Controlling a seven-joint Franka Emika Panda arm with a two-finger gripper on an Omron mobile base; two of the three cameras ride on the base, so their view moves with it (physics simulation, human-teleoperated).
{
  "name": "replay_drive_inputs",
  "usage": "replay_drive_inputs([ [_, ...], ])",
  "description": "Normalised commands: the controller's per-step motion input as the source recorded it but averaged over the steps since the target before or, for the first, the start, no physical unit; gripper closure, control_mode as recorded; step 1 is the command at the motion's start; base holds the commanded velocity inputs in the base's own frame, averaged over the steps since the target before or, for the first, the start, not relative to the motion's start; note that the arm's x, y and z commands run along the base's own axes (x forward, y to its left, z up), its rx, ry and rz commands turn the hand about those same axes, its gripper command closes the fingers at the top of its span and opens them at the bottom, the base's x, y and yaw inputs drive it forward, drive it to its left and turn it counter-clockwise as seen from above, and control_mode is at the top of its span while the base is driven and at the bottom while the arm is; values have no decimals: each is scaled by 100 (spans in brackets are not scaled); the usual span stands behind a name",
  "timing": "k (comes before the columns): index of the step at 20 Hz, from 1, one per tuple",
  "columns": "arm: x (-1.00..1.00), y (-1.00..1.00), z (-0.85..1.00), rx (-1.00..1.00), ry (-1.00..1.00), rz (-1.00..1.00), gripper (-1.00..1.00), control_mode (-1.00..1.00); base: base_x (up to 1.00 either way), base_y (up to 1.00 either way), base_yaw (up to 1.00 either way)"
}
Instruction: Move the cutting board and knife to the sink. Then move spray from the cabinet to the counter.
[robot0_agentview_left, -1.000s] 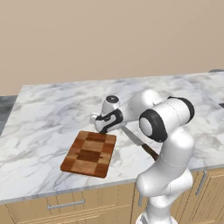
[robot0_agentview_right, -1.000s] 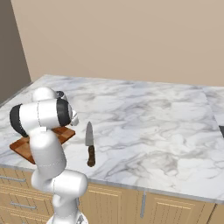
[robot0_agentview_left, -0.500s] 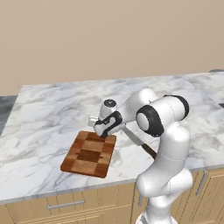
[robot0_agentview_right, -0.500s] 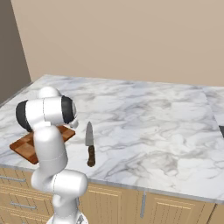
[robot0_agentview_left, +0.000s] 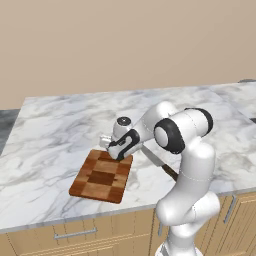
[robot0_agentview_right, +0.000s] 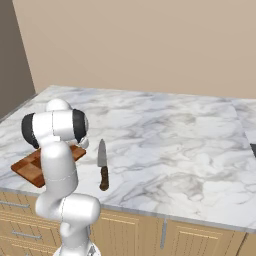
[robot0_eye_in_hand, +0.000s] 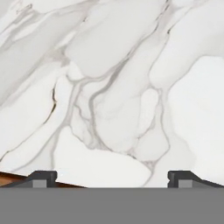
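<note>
Marble tabletop (robot0_eye_in_hand: 131, 87) under your fingers (robot0_eye_in_hand: 43, 177), spread wide, low at far edge of board (robot0_agentview_left: 102, 175). Knife (robot0_agentview_right: 103, 165) beside board.

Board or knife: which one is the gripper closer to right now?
The cutting board. The gripper hangs over its far edge, fingertips spread wide, while the knife lies apart on the counter, on the arm's other side.

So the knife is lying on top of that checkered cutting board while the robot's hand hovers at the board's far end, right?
Not quite. The knife lies on the marble counter beside the cutting board, apart from it, as the right base view shows. The rest holds: the gripper is at the board's far end, open.
</note>
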Motion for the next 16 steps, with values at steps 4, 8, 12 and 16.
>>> replay_drive_inputs([
  [4, 0, 3, -16, 0, 0, 0, -100, -100, 0, 0, 0],
  [8, -9, 4, -15, 0, 0, 0, -100, -100, 0, 0, 0],
  [12, -40, 11, -17, 0, 0, 0, -100, -100, 0, 0, 0],
  [16, -55, 22, -21, 0, 0, 0, -100, -100, 0, 0, 0],
])
